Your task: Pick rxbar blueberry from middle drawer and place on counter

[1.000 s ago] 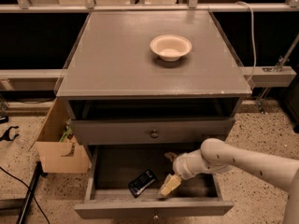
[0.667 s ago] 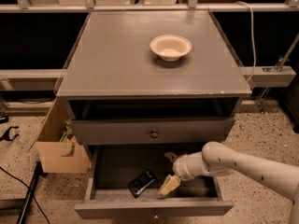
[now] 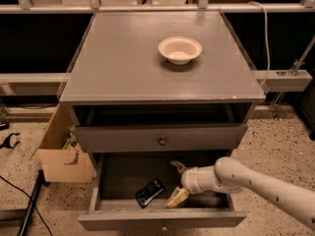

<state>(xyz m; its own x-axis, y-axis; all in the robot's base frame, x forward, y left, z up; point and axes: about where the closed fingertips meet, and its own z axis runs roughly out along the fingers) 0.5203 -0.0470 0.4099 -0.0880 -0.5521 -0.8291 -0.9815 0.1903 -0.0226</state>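
Observation:
The rxbar blueberry (image 3: 149,192), a small dark bar with pale print, lies flat on the floor of the open middle drawer (image 3: 118,178), left of centre near the front. My gripper (image 3: 177,182) is inside the drawer, just right of the bar and apart from it. Its fingers are spread, one tan fingertip (image 3: 177,197) low near the drawer front, the other higher toward the back. It holds nothing. The counter (image 3: 128,63) is the grey cabinet top above.
A cream bowl (image 3: 179,49) stands on the counter, right of centre toward the back. A closed knobbed drawer front (image 3: 161,138) sits above the open drawer. A cardboard box (image 3: 61,151) stands on the floor left of the cabinet. A cable runs across the floor at lower left.
The gripper has held nearly still in the drawer beside the bar. The bar has not moved.

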